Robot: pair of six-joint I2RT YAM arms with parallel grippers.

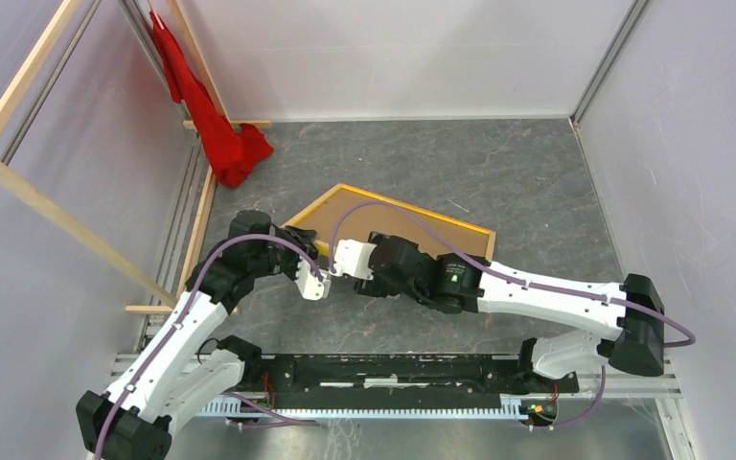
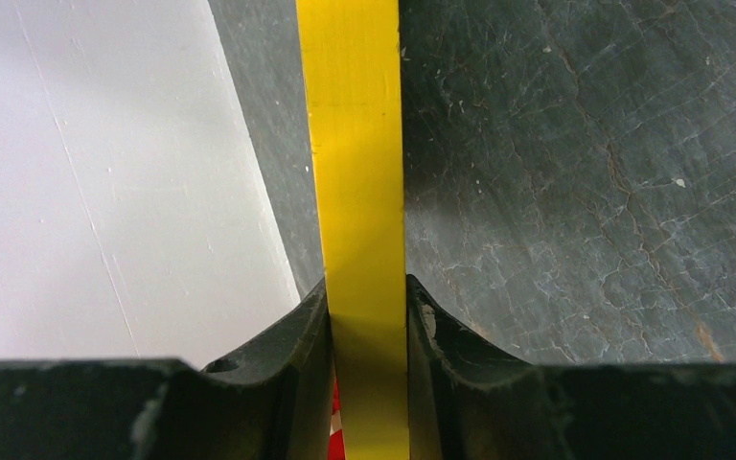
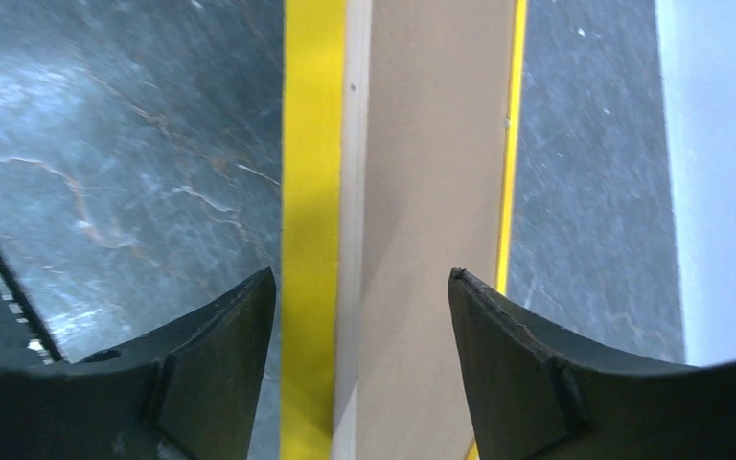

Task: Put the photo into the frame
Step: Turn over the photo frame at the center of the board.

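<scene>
While I count what is before me, I find one frame point(image 2: 356, 172), bright yellow on its face with a pale wooden inner edge, and one brown backing board point(image 3: 431, 172) sitting inside its border. There are two grippers, both mine, plus one red cloth point(image 1: 220, 134) and a few bare wooden slats point(image 1: 48, 206). The frame's near edge is held up over a dark grey, stone-patterned table point(image 1: 537, 182) closed in by plain white walls point(image 1: 393, 57). The cloth hangs in the far left corner and the slats lean along the left side. The frame is mid-table, just ahead of my wrists, its near edge hidden under them in the overhead view. Whether it is flat or tipped I cannot tell. My left gripper point(image 2: 366, 287) is clamped on a yellow rail at the frame's left end, both fingers pressed against it. My right gripper point(image 3: 361, 273) stands with its jaws spread, straddling another yellow rail and a strip of the board, gripping nothing.
</scene>
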